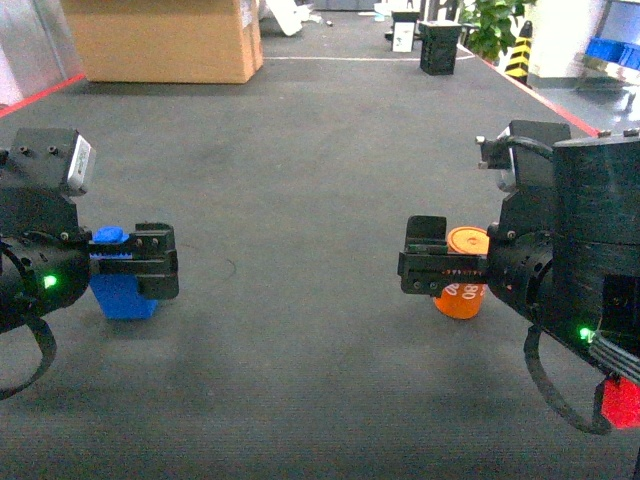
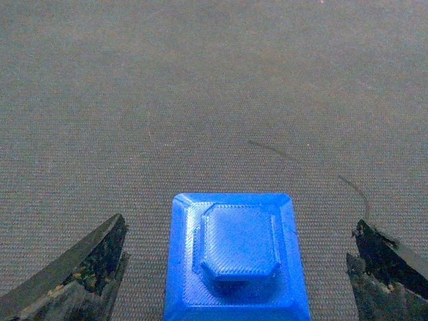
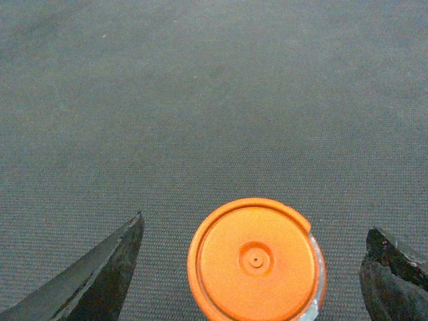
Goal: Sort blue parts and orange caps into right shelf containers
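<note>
Blue part: a blocky blue part with a raised octagonal boss on a bevelled base sits between the left gripper's fingers, standing on the dark floor. In the left wrist view both fingertips stand well clear of its sides, so it stands free between the open jaws; nothing pinches it yet.

Orange cap: a round orange cap, flat top up with a small centre dimple, lies centred ahead of the right gripper. The head view shows white printing on its side and the black finger body against it; the tips in the wrist view are spread apart from it, so it is not gripped yet.

Why placed so: each arm reaches for one colour, tops upward and level, likely so both can be dropped into separate bins in one trip.

Arms: both are drawn in low and close to the base, a grasping posture.

Right shelf containers: not clearly in view; only a blue shape shows far off at upper right, too small to identify.

Surroundings: a cardboard box stands far ahead on the left.
</note>
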